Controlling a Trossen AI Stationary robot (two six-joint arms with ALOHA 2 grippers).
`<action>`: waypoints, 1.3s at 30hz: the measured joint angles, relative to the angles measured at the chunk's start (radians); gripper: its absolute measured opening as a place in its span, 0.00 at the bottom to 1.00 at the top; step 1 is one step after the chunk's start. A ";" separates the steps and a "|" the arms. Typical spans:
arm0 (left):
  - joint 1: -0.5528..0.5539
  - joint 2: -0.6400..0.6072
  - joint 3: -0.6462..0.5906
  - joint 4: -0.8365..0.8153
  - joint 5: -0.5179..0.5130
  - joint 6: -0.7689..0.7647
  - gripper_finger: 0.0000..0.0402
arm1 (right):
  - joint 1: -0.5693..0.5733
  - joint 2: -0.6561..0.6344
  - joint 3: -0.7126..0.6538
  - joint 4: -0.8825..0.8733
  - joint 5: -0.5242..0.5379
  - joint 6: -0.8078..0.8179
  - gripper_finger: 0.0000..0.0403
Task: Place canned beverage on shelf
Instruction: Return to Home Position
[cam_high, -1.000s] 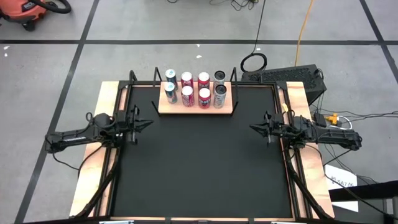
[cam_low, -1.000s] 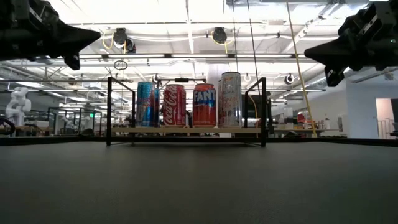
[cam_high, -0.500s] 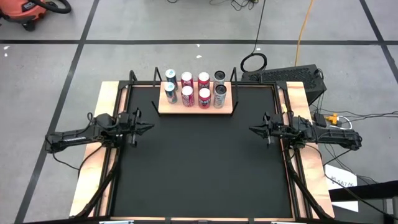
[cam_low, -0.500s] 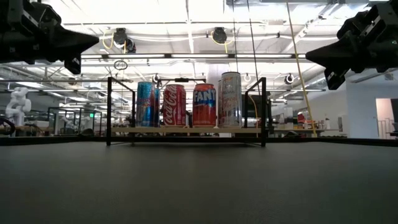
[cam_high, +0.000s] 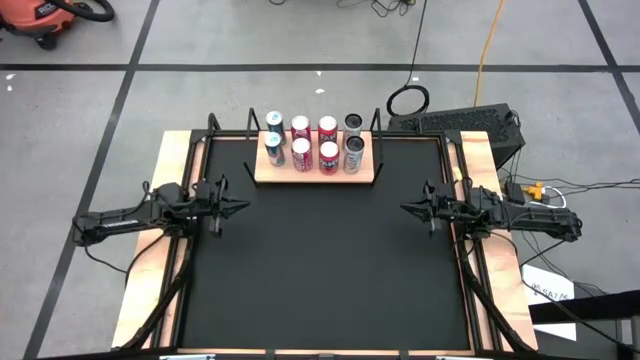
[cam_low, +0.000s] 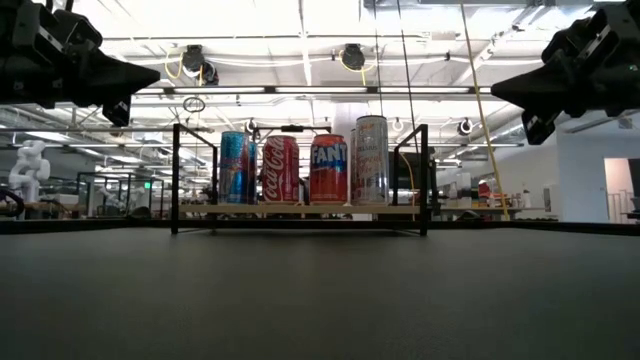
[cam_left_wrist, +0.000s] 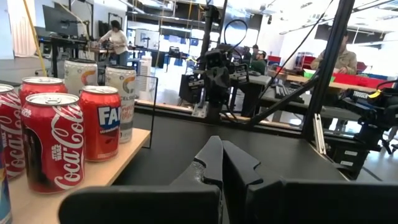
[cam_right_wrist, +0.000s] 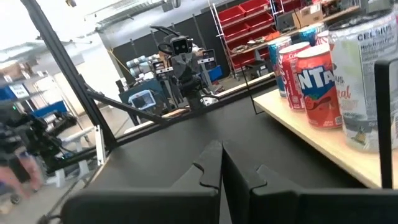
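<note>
Left claw (cam_high: 240, 203): pressed together, empty, over the table's (cam_high: 320, 280) left side.
Right claw (cam_high: 406, 208): pressed together, empty, facing it.
Shelf (cam_high: 318, 178): ahead, between the claws, holding eight cans (cam_high: 301, 153).
In the way: rod (cam_right_wrist: 380, 118), before the right claw's nearest can.

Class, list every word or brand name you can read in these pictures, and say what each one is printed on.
"Coca-Cola": red aluminium can on the light-wood shelf.
"FANT", the rest turned away: orange-red can beside it.
"CELSIUS": tall white can at the shelf's end.
Tall blue can: lettering too blurred to read.
White paper sheet beside the table: print too small to read.
</note>
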 joint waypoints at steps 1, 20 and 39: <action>0.000 0.000 0.000 0.000 0.000 0.000 0.00 | 0.000 0.000 0.000 0.000 0.000 0.019 0.00; 0.000 0.000 -0.001 0.000 -0.001 0.001 0.00 | 0.000 0.000 0.000 0.002 0.002 0.036 0.00; 0.000 0.000 -0.002 0.000 -0.001 0.002 0.00 | 0.000 0.000 0.000 0.002 0.002 0.036 0.00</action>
